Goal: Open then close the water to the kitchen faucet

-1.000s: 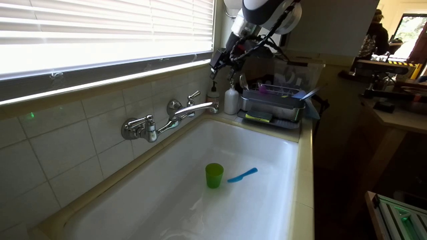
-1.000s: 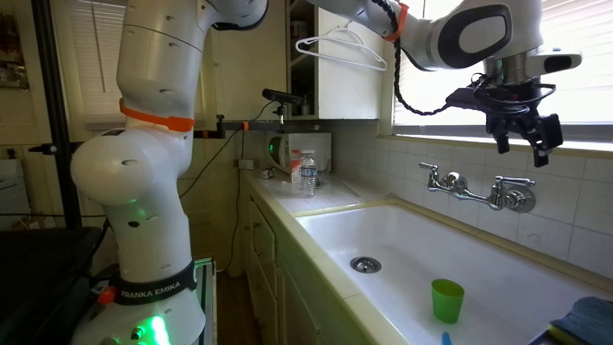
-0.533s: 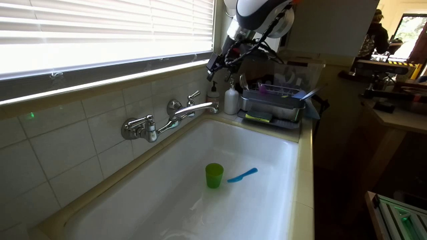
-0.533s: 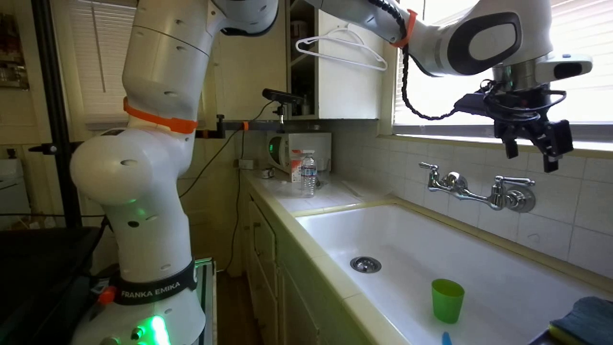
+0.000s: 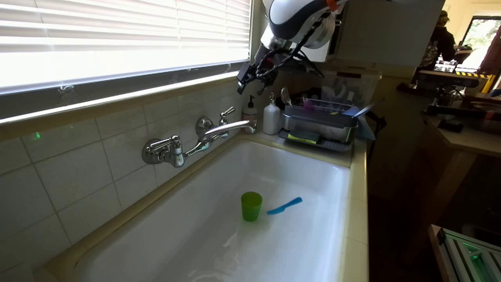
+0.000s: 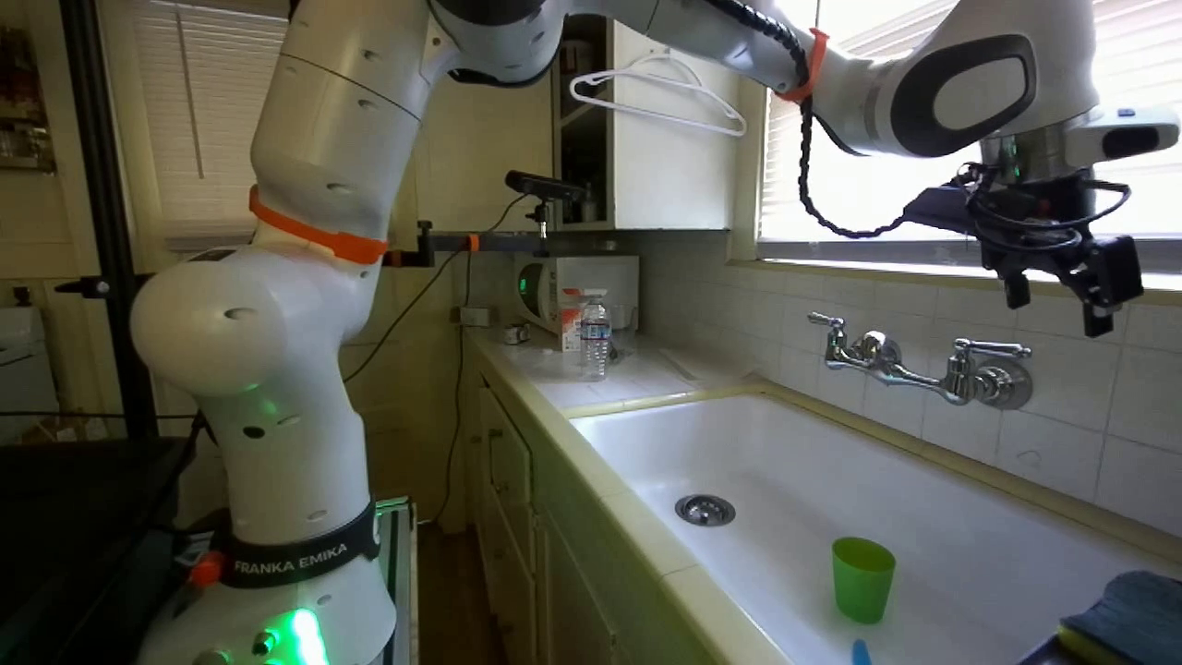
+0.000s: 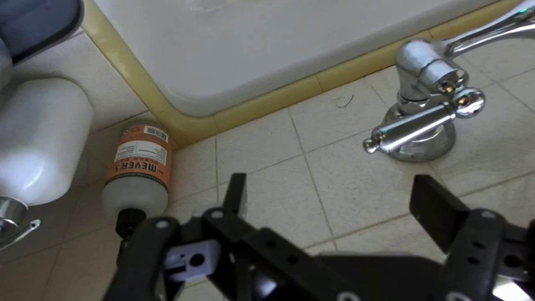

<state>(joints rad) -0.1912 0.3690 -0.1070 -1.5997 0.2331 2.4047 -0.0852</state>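
The chrome kitchen faucet (image 5: 207, 137) is on the tiled wall above the sink, with a lever handle at each end. It also shows in an exterior view (image 6: 923, 379). No water stream shows under its spout. In the wrist view one faucet handle (image 7: 411, 125) is at the upper right, its lever pointing left. My gripper (image 5: 251, 91) hangs above the far end of the faucet, apart from it, near the window sill; it also shows in an exterior view (image 6: 1058, 309). In the wrist view the gripper (image 7: 330, 184) is open with only tile between its fingers.
A white pump bottle (image 5: 271, 117) and an orange-labelled soap bottle (image 7: 140, 163) stand at the sink corner beside my gripper. A dish rack (image 5: 319, 121) and sponge (image 5: 303, 136) stand past them. A green cup (image 5: 251, 207) and blue knife (image 5: 283, 206) lie in the sink (image 5: 313, 250).
My gripper has moved along the window wall and slightly down: leftward toward the faucet in an exterior view, to the right and down in an exterior view. The faucet and cup have not moved.
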